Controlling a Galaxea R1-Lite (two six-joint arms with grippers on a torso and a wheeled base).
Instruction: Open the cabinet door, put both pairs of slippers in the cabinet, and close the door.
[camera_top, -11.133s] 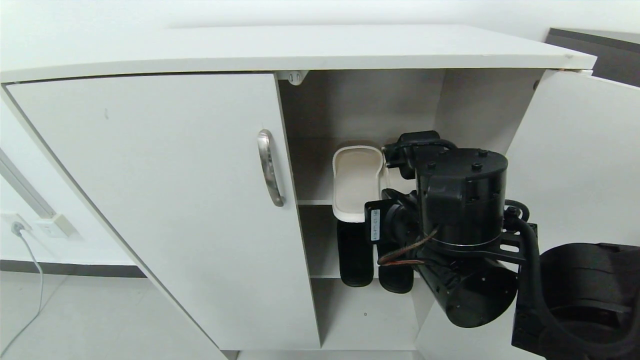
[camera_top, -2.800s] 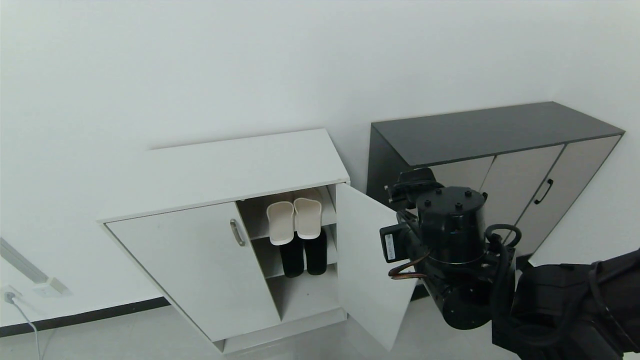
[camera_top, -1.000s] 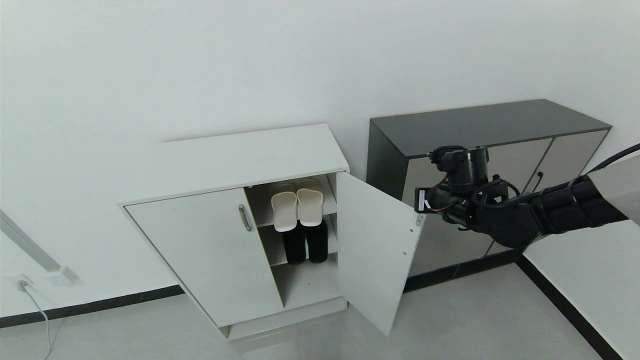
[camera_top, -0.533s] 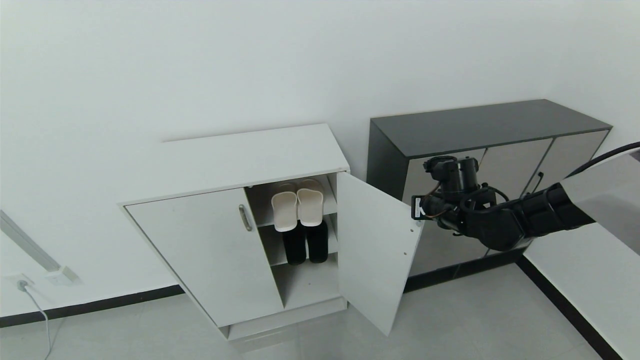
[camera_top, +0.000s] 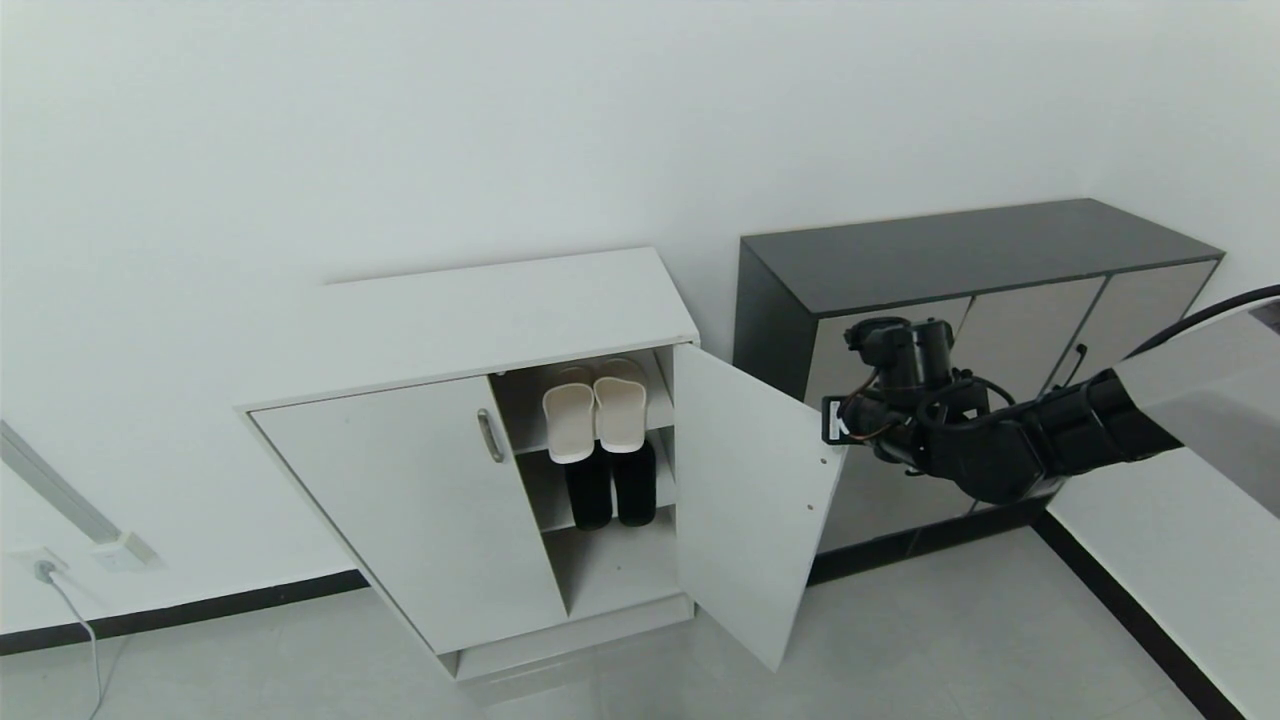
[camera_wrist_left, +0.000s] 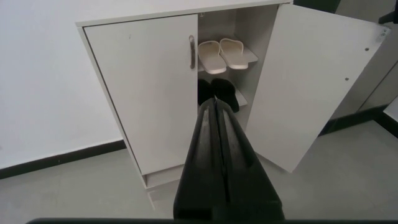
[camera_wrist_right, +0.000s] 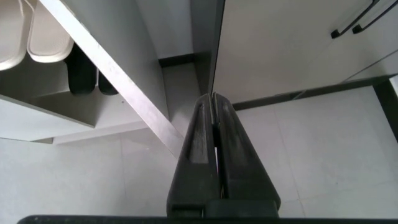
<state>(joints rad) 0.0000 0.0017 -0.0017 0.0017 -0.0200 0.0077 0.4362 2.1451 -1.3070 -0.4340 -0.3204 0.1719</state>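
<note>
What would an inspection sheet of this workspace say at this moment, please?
Surface: grey tiled floor bearing the white cabinet.
Job's things: right door swung open, left door closed; white slippers on the upper shelf, black slippers on the shelf below, heels outward.
Clutter: nothing seen.
Grippers: right gripper shut, at the open door's free edge, contact unclear; left gripper shut, held off from the cabinet front.
Cables: one cable hanging from a wall socket, far from the doors.
Surroundings: dark cabinet beside the white one, plain wall behind.
</note>
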